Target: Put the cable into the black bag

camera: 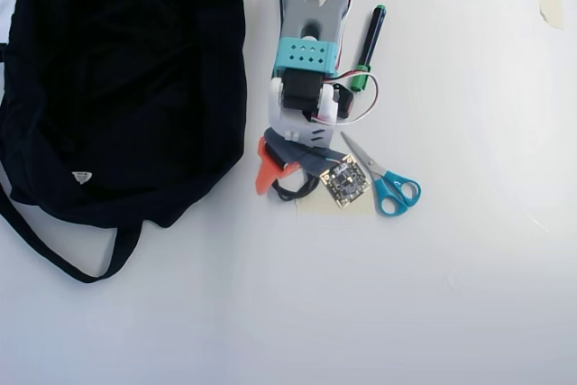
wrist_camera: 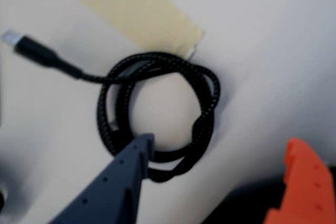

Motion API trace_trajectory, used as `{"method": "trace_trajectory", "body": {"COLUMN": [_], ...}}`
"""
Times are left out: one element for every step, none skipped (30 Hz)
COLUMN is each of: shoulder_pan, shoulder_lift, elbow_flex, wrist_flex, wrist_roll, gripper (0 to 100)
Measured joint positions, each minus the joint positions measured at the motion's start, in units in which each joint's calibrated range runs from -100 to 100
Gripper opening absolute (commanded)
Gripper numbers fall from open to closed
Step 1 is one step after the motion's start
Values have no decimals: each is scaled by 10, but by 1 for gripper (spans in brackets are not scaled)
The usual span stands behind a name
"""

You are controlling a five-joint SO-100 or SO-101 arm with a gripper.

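a: where is the cable (wrist_camera: 157, 114) seen?
b: in the wrist view it is laid flat on the pale table (wrist_camera: 273, 51), coiled in a small loop, with a loose end run out to upper left and ended in a small plug (wrist_camera: 16, 40). a strip of tan tape (wrist_camera: 131, 9) is stuck to the table just above the loop, its corner touching or just beside the coil.

a: and relative to the gripper (wrist_camera: 215, 148)?
b: the grey finger (wrist_camera: 123, 182) is pointed up from the bottom edge, its tip set over the lower left of the coil, at the inner edge of the loop. the orange finger (wrist_camera: 304, 182) is seen at lower right, outside the loop and apart from it. the right side of the coil is placed between the two fingers. contact cannot be told.

a: jaw state?
b: spread wide, nothing clamped.

a: overhead?
b: the cable (camera: 293, 192) is mostly covered by the gripper (camera: 284, 179); only a bit of black loop is shown below it. the black bag (camera: 126, 78) is spread at upper left, close beside the cable, its strap (camera: 63, 254) trailed toward the bottom. blue-handled scissors (camera: 383, 182) are laid just right of the gripper, a green and black pen (camera: 368, 47) beside the arm.
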Motion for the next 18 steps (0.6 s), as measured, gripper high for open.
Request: {"method": "trace_trajectory", "body": {"shoulder_pan": [0, 0, 0, -1, -1, -1, -1, -1, -1, -1, -1, -1, -1, 1, 4, 8, 12, 15], "shoulder_lift": [6, 11, 14, 17, 22, 25, 28, 32, 34, 37, 40, 42, 42, 43, 44, 45, 46, 46], "elbow_flex": [-6, -11, -13, -15, -17, -19, -19, -19, -19, -19, -19, -19, -19, -19, -20, -20, -20, -20], "wrist_flex": [0, 0, 0, 0, 0, 0, 0, 0, 0, 0, 0, 0, 0, 0, 0, 0, 0, 0], "wrist_roll": [-3, -7, -13, -18, -21, -26, -31, -34, -37, -39, -40, -41, -42, -42, -43, -46, -47, -49], "gripper": [32, 32, 32, 32, 32, 32, 32, 32, 32, 32, 32, 32, 32, 32, 32, 32, 32, 32]}}
